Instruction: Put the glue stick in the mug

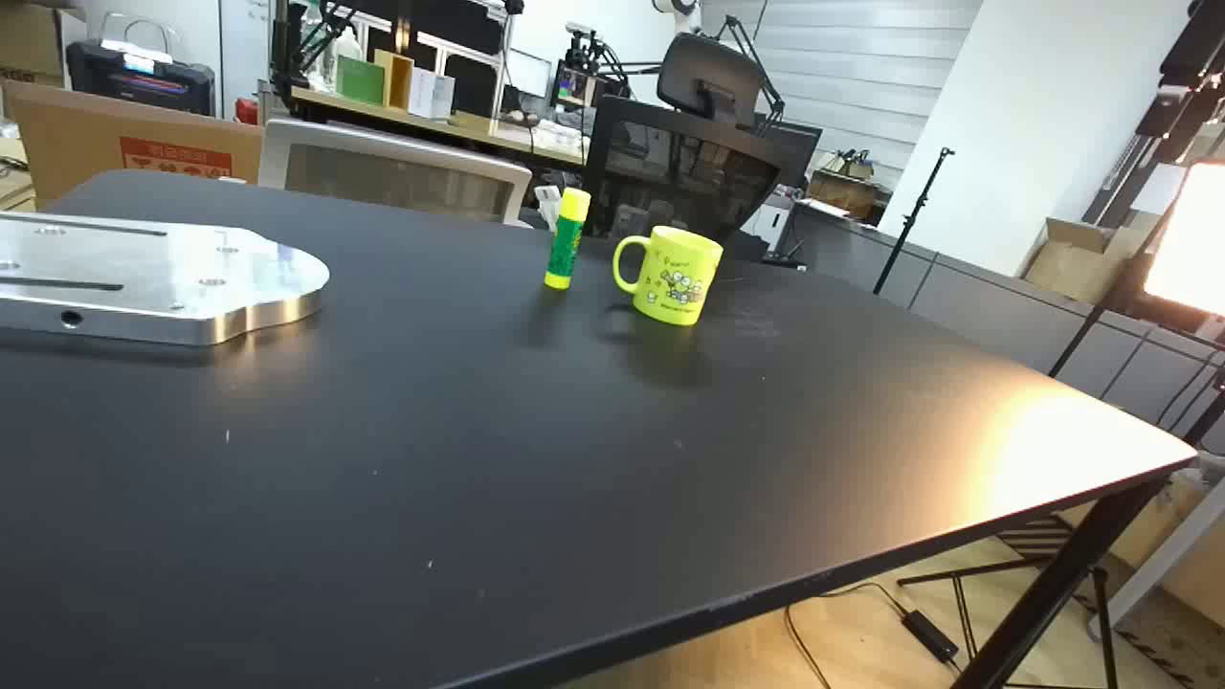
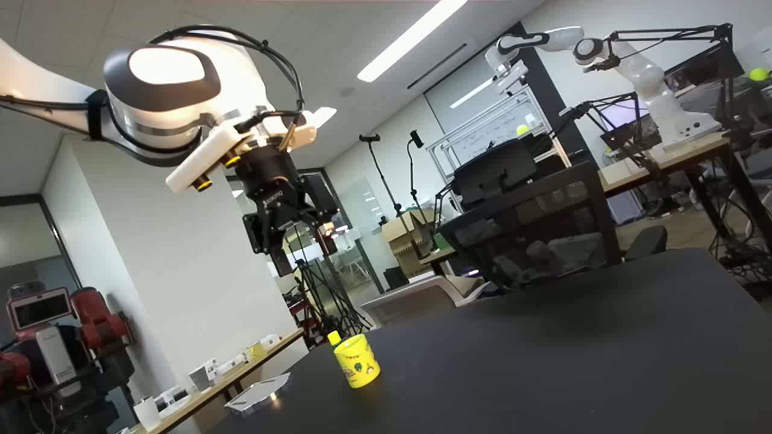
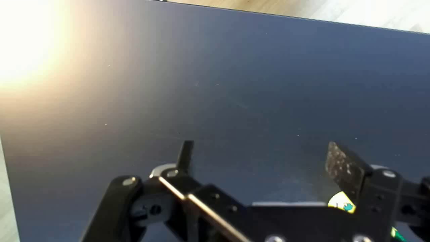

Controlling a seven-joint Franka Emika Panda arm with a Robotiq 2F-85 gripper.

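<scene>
The glue stick (image 1: 566, 251) stands upright on the dark table, with a green body and yellow ends. The yellow-green mug (image 1: 678, 277) stands upright beside it, apart, with its handle towards the stick. In an exterior view the mug (image 2: 357, 363) partly hides the glue stick (image 2: 335, 339); mainly its yellow top shows. My gripper (image 2: 305, 253) is open and empty, high above the table. In the wrist view its fingers (image 3: 260, 144) are wide apart over bare table. A small part of the mug (image 3: 342, 202) and a green sliver, likely the glue stick (image 3: 398, 235), show behind the right finger.
A flat silver metal plate (image 1: 144, 277) lies on the table on the glue stick's side; it also shows in an exterior view (image 2: 258, 393). Chairs (image 1: 392, 177) stand at the table's far edge. A bright lamp (image 1: 1191, 239) glares on the table corner.
</scene>
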